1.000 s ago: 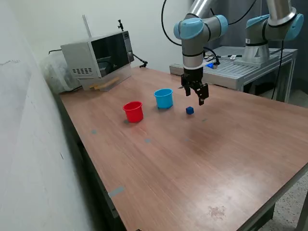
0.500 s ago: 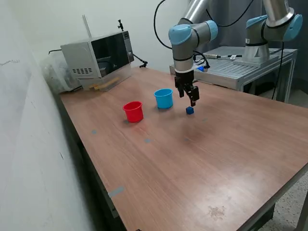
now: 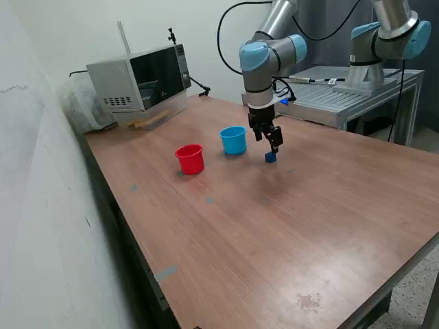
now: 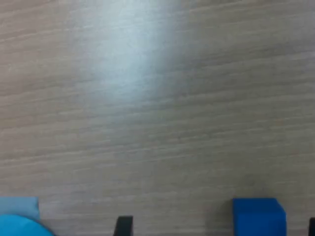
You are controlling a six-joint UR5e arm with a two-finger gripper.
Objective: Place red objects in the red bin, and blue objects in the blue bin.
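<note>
Blue cube (image 3: 270, 157) sits alone on the counter (image 3: 274, 226), well in from every edge, near the light blue cup (image 3: 233, 140) and further from the red cup (image 3: 190, 158); it looks small, light and rigid, with flat matte faces that should hold well if pinched on two opposite sides. Directly above it hangs the end effector (image 3: 273, 140), empty, its fingers apart, the cube showing at the frame edge in the wrist view (image 4: 258, 215).
</note>
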